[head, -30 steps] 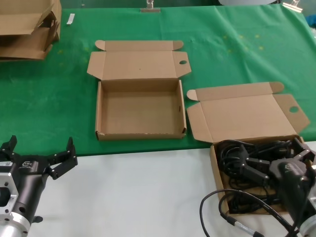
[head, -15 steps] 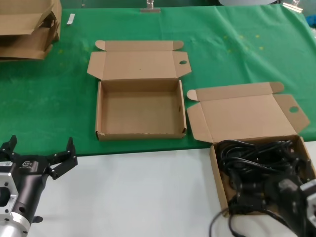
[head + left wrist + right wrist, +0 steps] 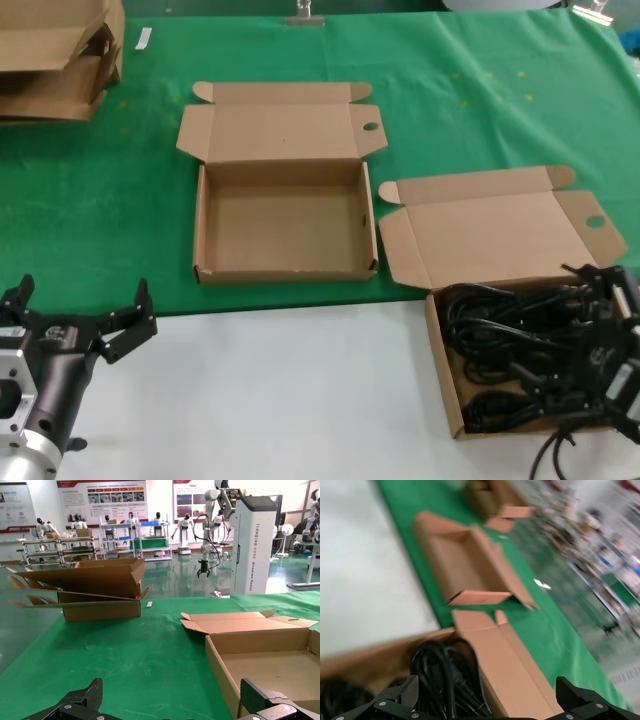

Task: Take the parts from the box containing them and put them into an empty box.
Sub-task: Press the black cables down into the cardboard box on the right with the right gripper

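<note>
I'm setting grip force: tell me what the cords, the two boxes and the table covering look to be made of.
Cords: black, slightly glossy, likely rubber or plastic sheathing; they coil in soft loops. Full box and empty box: matte brown cardboard with raw cut edges and folded flaps. Covering: green, matte, probably cloth; it shows faint creases. Near strip: plain white, material unclear.

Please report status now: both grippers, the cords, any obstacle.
Right gripper open over the full box, no cord held yet. Left gripper open, parked near the table edge. Empty box clear.

A table (image 3: pixel 300 390) with green cloth (image 3: pixel 480 90) carries two open boxes (image 3: pixel 285 215).
</note>
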